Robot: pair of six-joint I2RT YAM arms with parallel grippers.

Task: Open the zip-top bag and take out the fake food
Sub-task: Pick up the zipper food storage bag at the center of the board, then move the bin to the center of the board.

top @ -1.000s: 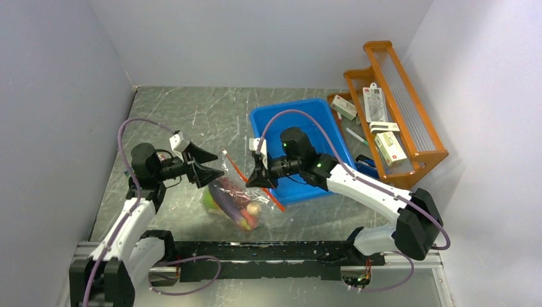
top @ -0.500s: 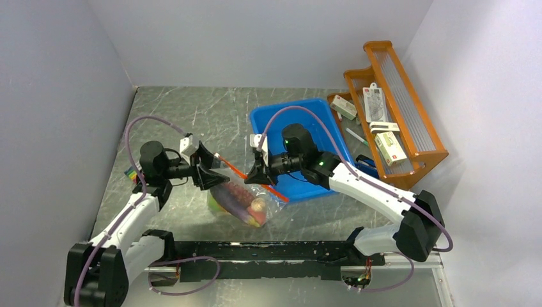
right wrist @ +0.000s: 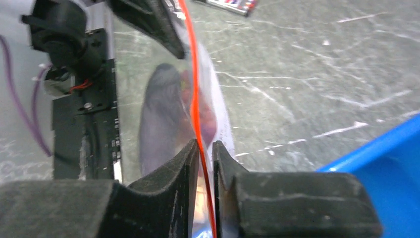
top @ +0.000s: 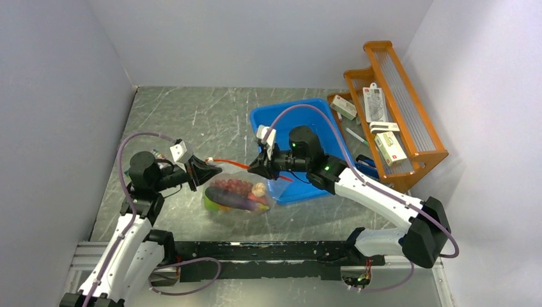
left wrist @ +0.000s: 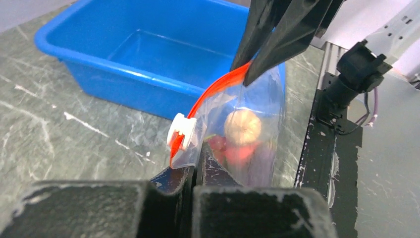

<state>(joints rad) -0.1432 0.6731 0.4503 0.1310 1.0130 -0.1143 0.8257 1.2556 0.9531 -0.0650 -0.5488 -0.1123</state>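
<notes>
The zip-top bag [top: 238,192] hangs stretched between both grippers, its red-orange zip strip [top: 233,164] running level along the top. My left gripper [top: 208,171] [left wrist: 197,163] is shut on the bag's left corner, just below the white slider [left wrist: 181,134]. My right gripper [top: 259,167] [right wrist: 205,146] stands around the strip [right wrist: 194,89] with a narrow gap between its pads, so it is slightly open. The fake food [top: 236,193] lies inside the bag: a beige bulb [left wrist: 242,126], red pieces and a purple eggplant [right wrist: 158,114].
A blue bin [top: 307,115] [left wrist: 148,49] stands just behind the bag and right gripper. At the far right is a wooden rack [top: 396,109] holding small boxes. The black base rail [top: 268,252] runs along the near edge. A marker pack [right wrist: 233,4] lies on the table.
My left gripper has closed on the bag's left corner. The bag now hangs level between the arms. The right jaws have eased slightly apart.
</notes>
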